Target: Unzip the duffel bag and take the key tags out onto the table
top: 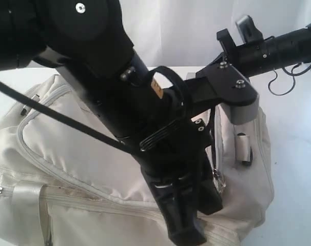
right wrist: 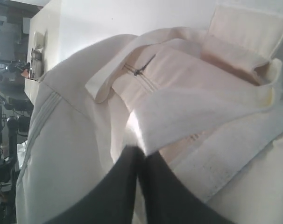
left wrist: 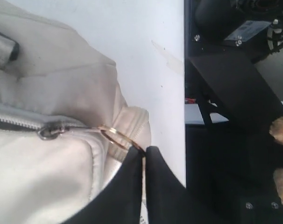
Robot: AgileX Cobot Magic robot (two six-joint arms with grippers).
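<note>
Judged to be at the unzipping stage, with nothing yet out. Holds the gold pull ring (left wrist: 114,135) pinched between the pressed-together fingers of the left gripper (left wrist: 144,151), ring linked to the zipper slider (left wrist: 49,132) near one end of the duffel bag (left wrist: 48,177). Shows the zipper track (left wrist: 15,122) beyond the slider parted as far as the left wrist view reaches. Appears to nip a fold of cream fabric (right wrist: 179,112) on the bag's top with the right gripper (right wrist: 140,156), fingers close together; treat that grip as probable, not certain. Finds no key tags in any view; assume them inside the bag. Leaves to do: the zipper run, the reach inside, the placing on the table (left wrist: 151,37). For room, note the bag end near the table edge (left wrist: 184,93) in the left wrist view, with only a slim strip of bare top between and dark clutter past the drop; expect little margin for pulling outward there. Mind the left arm (top: 94,46) crossing over the bag in the exterior view, close beside the right arm (top: 284,48), with scant clearance between. Use the bare tabletop right of the bag in that view for setting the tags down.
</note>
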